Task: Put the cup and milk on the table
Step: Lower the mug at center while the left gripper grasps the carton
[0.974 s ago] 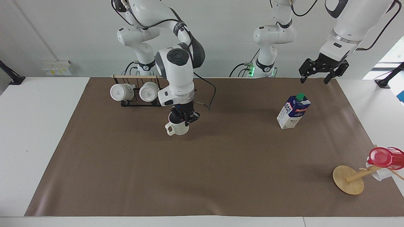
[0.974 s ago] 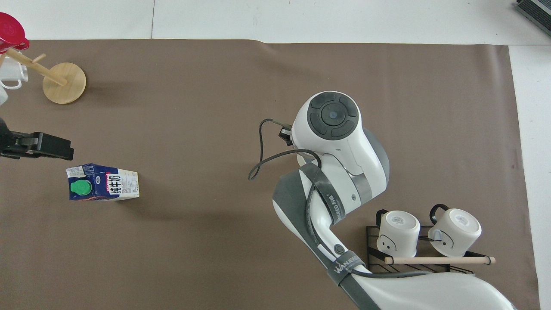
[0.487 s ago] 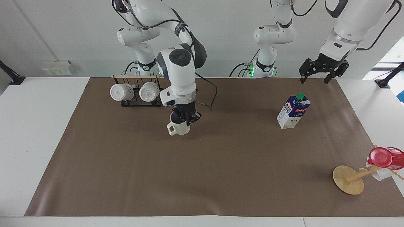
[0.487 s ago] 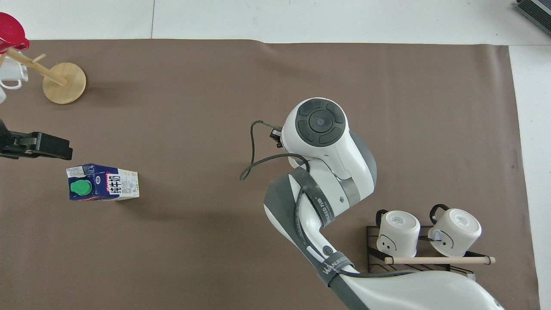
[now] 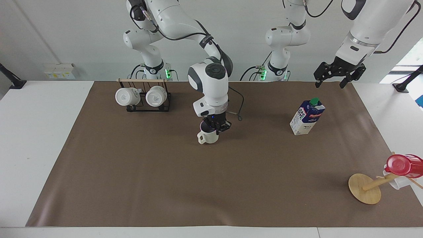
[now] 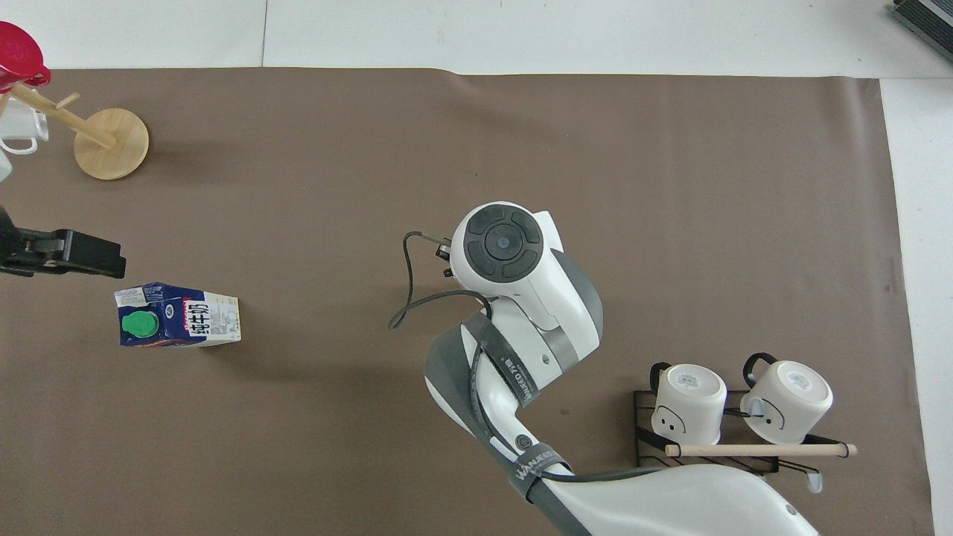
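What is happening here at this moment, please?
The right tool is shut on the rim of the cup, carrying it low over the brown sheet on the table. The milk stands upright on the sheet toward the left arm's end. The left tool waits open in the air near it.

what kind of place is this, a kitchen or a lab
Most likely a robotics lab: two arms, the right gripper holding the cup, work at a paper-covered table, with cabling along a bare wall.

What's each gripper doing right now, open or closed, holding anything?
Left gripper: open, empty, raised over the table's edge.
Right gripper: shut on the cup.
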`<move>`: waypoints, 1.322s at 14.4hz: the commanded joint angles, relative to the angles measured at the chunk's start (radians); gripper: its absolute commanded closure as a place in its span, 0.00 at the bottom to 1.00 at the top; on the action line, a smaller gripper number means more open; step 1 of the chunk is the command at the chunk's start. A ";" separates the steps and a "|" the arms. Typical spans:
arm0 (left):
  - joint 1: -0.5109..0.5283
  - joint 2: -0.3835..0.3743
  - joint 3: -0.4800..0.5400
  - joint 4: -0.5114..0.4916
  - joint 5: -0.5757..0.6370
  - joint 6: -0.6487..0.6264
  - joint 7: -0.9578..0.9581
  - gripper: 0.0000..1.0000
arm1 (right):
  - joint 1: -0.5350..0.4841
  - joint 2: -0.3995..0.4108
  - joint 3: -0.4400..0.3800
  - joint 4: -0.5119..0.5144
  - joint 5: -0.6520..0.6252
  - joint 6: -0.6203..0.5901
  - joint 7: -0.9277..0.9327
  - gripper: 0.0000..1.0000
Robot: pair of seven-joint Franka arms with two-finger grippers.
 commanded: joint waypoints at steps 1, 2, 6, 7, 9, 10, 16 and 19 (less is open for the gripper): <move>0.034 -0.127 -0.010 -0.197 -0.011 0.106 0.017 0.00 | 0.009 -0.002 -0.001 -0.018 -0.015 0.032 0.004 1.00; 0.034 -0.143 -0.010 -0.231 -0.011 0.133 0.018 0.00 | 0.007 -0.003 -0.001 -0.032 -0.020 0.040 0.002 1.00; 0.034 -0.144 -0.010 -0.291 -0.011 0.222 0.019 0.00 | 0.007 -0.005 -0.001 -0.040 -0.020 0.042 0.002 1.00; 0.034 -0.145 -0.010 -0.310 -0.009 0.250 0.027 0.00 | 0.007 -0.007 0.001 -0.040 -0.020 0.042 0.002 1.00; 0.034 -0.145 -0.010 -0.348 -0.009 0.278 0.034 0.00 | 0.005 -0.005 0.001 -0.040 -0.020 0.045 0.001 0.57; 0.034 -0.154 -0.010 -0.378 -0.009 0.307 0.036 0.00 | 0.002 -0.005 0.001 -0.043 -0.015 0.046 0.005 0.18; 0.057 -0.195 -0.010 -0.511 -0.009 0.417 0.036 0.00 | -0.001 -0.013 -0.002 -0.032 -0.020 0.062 0.002 0.00; 0.057 -0.209 -0.010 -0.563 -0.009 0.477 0.034 0.00 | -0.014 -0.068 -0.012 -0.026 -0.020 0.057 -0.057 0.00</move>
